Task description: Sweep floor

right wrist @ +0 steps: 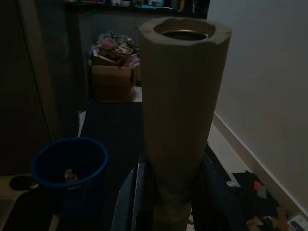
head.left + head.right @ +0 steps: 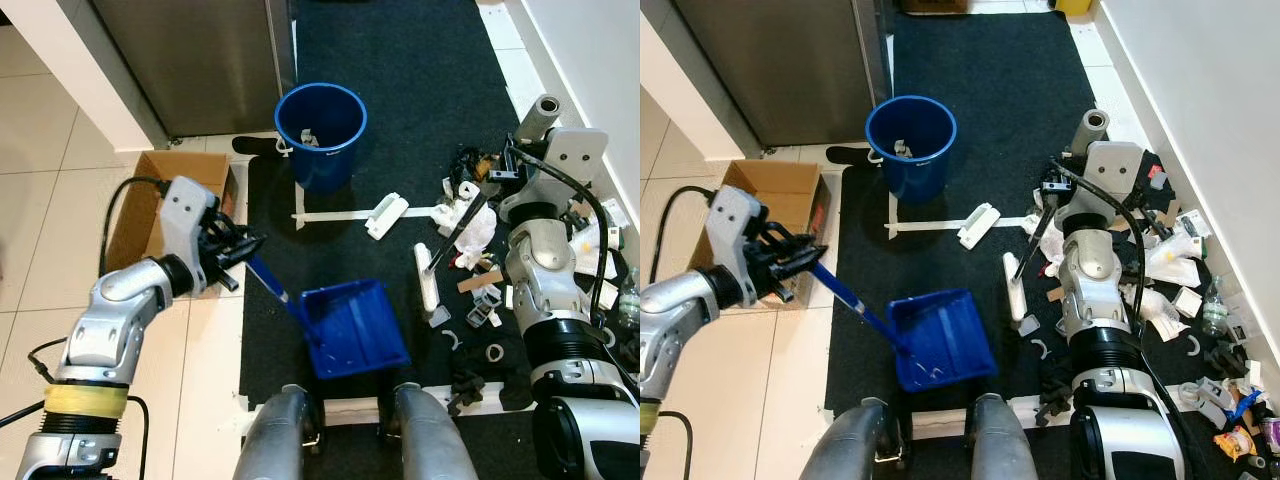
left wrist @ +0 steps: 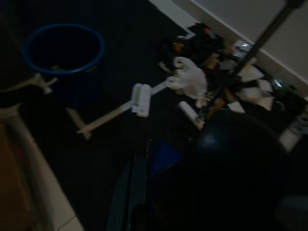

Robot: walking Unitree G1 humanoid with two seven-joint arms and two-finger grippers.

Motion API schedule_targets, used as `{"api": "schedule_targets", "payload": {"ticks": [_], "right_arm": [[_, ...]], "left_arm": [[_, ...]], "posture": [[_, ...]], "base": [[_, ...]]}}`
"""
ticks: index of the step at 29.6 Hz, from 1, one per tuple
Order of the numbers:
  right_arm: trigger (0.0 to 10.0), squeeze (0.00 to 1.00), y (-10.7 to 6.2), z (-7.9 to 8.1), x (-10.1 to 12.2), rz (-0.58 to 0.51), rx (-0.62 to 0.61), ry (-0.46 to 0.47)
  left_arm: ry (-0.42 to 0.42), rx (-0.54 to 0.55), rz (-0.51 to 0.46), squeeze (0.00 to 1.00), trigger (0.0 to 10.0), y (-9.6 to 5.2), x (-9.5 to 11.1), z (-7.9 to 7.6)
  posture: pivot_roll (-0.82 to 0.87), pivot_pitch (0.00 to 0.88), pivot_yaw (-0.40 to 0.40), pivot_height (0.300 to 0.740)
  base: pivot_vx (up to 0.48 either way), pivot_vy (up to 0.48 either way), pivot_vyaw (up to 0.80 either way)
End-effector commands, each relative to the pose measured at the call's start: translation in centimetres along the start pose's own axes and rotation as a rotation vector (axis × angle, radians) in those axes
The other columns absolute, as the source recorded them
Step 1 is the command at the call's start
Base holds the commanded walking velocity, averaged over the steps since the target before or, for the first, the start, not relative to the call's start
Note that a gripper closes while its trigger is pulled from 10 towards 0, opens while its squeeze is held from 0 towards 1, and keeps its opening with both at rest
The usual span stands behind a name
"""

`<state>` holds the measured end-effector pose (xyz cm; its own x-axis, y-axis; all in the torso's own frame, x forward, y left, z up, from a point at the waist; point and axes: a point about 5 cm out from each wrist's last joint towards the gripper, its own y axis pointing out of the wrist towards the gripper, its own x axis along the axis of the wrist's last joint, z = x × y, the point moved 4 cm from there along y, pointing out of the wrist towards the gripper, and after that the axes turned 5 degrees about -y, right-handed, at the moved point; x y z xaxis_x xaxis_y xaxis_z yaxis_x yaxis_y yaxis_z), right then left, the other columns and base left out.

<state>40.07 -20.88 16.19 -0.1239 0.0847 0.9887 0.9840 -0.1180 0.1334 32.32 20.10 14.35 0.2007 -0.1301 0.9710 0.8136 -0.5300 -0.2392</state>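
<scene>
A blue dustpan (image 2: 352,328) rests on the black mat (image 2: 400,60) just ahead of my feet. Its long handle (image 2: 268,280) runs up-left into my left gripper (image 2: 235,250), which is shut on it. My right gripper (image 2: 515,160) is shut on the broom's thick tan handle top (image 1: 180,96) by the right wall. The broom's black stick (image 2: 462,232) slants down to a white head (image 2: 428,285) on the mat. Litter (image 2: 470,215) of paper, wrappers and black scraps lies around that head and along the wall (image 2: 1170,260).
A blue bucket (image 2: 320,135) holding a few scraps stands on the mat ahead. An open cardboard box (image 2: 150,200) sits on the tiles to the left, below a steel door (image 2: 190,60). White tape strips and a white flat piece (image 2: 385,215) lie mid-mat.
</scene>
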Motion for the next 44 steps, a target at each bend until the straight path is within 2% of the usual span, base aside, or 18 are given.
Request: {"api": "schedule_targets", "payload": {"ticks": [1, 9, 15, 31, 44], "right_arm": [[10.0, 0.0, 0.1, -0.6, 1.1, -0.047, -0.023, 0.013], [10.0, 0.0, -0.1, -0.4, 0.8, -0.039, -0.018, 0.015], [10.0, 0.0, -0.1, -0.2, 0.5, -0.026, -0.01, 0.014], [10.0, 0.0, -0.1, 0.0, 0.3, -0.019, 0.002, 0.011], [10.0, 0.0, -0.1, 0.2, 0.2, -0.016, 0.008, 0.011]], "left_arm": [[0.021, 0.001, -0.041, 0.0, 10.0, -0.2, 1.2, -0.1], [-0.015, 0.021, -0.05, 0.0, 10.0, 0.1, 1.0, -0.1], [-0.042, 0.091, -0.067, 0.0, 10.0, 0.2, 1.0, 0.5], [-0.021, 0.185, -0.055, 0.0, 10.0, 0.6, 0.5, 1.0], [-0.022, 0.174, -0.045, 0.0, 10.0, 0.7, 0.5, 0.5]], "posture": [[-0.02, 0.187, 0.014, 0.74], [-0.02, 0.188, 0.011, 0.74], [-0.02, 0.185, 0.006, 0.74], [-0.02, 0.177, 0.0, 0.74], [-0.02, 0.177, -0.002, 0.74]], "base": [[0.0, 0.0, 0.0], [0.0, 0.0, 0.0], [0.0, 0.0, 0.0], [0.0, 0.0, 0.0], [-0.365, 0.0, 0.0]]}}
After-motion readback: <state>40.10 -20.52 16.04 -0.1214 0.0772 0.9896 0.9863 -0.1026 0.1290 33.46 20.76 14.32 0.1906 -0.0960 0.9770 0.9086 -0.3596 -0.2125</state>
